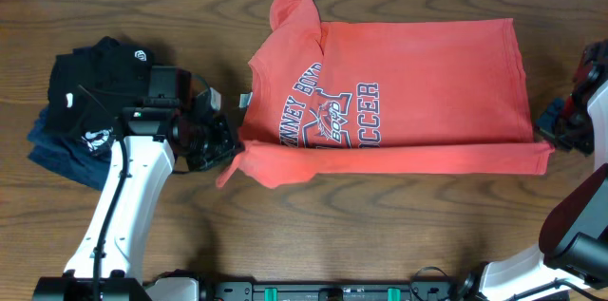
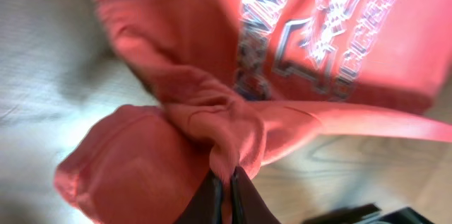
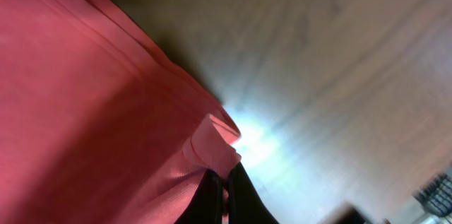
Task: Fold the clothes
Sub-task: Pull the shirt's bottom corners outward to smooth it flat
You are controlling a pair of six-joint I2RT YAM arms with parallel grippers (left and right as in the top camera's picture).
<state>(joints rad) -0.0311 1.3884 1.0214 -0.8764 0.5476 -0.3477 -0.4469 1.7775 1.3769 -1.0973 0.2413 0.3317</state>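
Nearest us, bare table [image 1: 380, 235], then the front edge of the coral T-shirt [image 1: 427, 64], lying sideways with the collar to the left and the hem to the right. Both arms are on that front edge. The left gripper [image 1: 220, 149] is clenched on a bunched wad of sleeve and shoulder cloth; its wrist view shows the fingers [image 2: 236, 192] pinched tight on it. The right gripper [image 1: 554, 135] is at the hem corner, jaws closed on a small tab of fabric in its own view [image 3: 226, 185].

Between them runs a long strip [image 1: 399, 160] that looks turned in toward the middle, so I'd call the first lengthwise fold under way but not laid flat: the left end is rumpled.

Further back, the lettering [image 1: 328, 116] faces up and the body lies smooth. Beyond that, the far sleeve [image 1: 290, 7] sticks out untucked, so the far side needs folding, then the crosswise folds.

Off to the far left sit a black garment [image 1: 95, 73] and a navy garment [image 1: 52, 154], both folded.
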